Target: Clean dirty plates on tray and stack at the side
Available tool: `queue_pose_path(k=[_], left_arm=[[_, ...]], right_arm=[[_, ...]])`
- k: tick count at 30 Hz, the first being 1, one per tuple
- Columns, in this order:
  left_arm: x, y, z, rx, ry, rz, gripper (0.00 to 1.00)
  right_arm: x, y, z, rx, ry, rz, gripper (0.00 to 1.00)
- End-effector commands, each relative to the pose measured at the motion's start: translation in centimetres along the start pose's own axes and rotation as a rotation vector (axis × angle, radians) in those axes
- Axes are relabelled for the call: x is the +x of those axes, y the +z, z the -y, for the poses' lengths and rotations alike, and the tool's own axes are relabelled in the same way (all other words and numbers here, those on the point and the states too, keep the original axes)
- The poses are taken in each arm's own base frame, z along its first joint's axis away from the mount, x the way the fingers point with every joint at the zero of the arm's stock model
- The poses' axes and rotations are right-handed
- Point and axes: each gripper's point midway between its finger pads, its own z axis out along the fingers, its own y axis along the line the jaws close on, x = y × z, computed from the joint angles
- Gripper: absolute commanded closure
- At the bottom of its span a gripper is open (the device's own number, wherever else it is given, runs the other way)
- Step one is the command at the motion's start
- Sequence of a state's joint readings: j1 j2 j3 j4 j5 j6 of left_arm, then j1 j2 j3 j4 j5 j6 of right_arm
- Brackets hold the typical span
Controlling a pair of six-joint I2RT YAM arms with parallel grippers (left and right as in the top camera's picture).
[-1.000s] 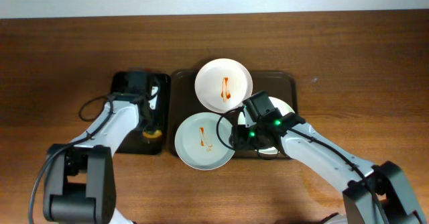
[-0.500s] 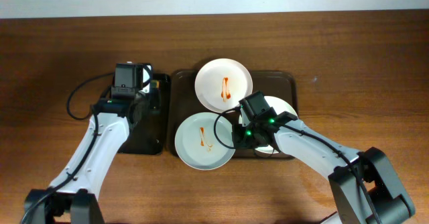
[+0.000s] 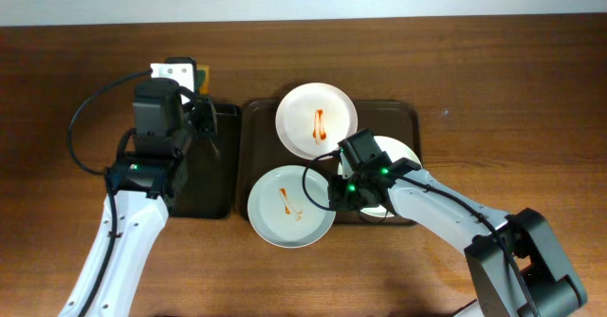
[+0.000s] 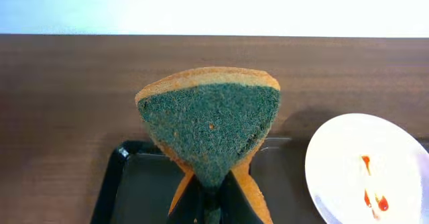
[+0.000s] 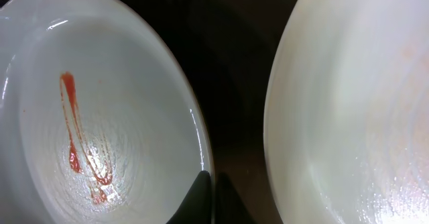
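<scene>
Three white plates sit on the brown tray (image 3: 408, 118). The back plate (image 3: 317, 120) and the front plate (image 3: 289, 205) each carry an orange-red streak. The right plate (image 3: 391, 156) is largely hidden under my right arm, and the right wrist view shows only a faint smear on it (image 5: 348, 103). My right gripper (image 3: 334, 195) is shut on the front plate's right rim (image 5: 201, 163). My left gripper (image 4: 211, 207) is raised above the black tray's back edge, shut on a green-and-orange sponge (image 4: 211, 123), whose orange edge shows from above (image 3: 202, 74).
A narrow black tray (image 3: 204, 184) lies left of the brown tray, touching its side. The front plate overhangs the brown tray's front rim onto the wooden table (image 3: 493, 70). In the left wrist view the back plate (image 4: 369, 170) lies right of the sponge.
My left arm lifted the sponge off the black tray and carried it toward the back. My right gripper closed on the front plate's rim, and that plate shifted slightly toward the table's front.
</scene>
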State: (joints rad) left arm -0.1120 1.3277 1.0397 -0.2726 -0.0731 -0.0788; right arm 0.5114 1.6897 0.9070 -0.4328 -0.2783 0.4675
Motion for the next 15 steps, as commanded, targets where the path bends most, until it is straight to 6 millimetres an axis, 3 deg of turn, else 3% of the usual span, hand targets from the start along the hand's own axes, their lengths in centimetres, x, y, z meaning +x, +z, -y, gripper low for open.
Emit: queue_pose_path(k=[1,11,14,15], left_arm=[[-1.6,-1.0,-0.1,-0.009,-0.005,0.048,1.00],[-1.5,-0.9,-0.1,-0.010,-0.005,0.042,1.00],[0.3,-0.6,-0.2,-0.015,0.001,-0.027,1.00],[2.6,-0.2,-0.4,-0.022,0.008,-0.118,1.00]], right_arm=[[-0.3,0.3,-0.3,0.000,-0.012,-0.001,0.96],[-0.3,0.3,-0.3,-0.001,-0.013,0.001,0.96],[-0.7,0.3,-0.5,-0.008,-0.017,0.017,0.96],[-1.3,0.3,-0.2,0.012,-0.020,0.043,0.96]])
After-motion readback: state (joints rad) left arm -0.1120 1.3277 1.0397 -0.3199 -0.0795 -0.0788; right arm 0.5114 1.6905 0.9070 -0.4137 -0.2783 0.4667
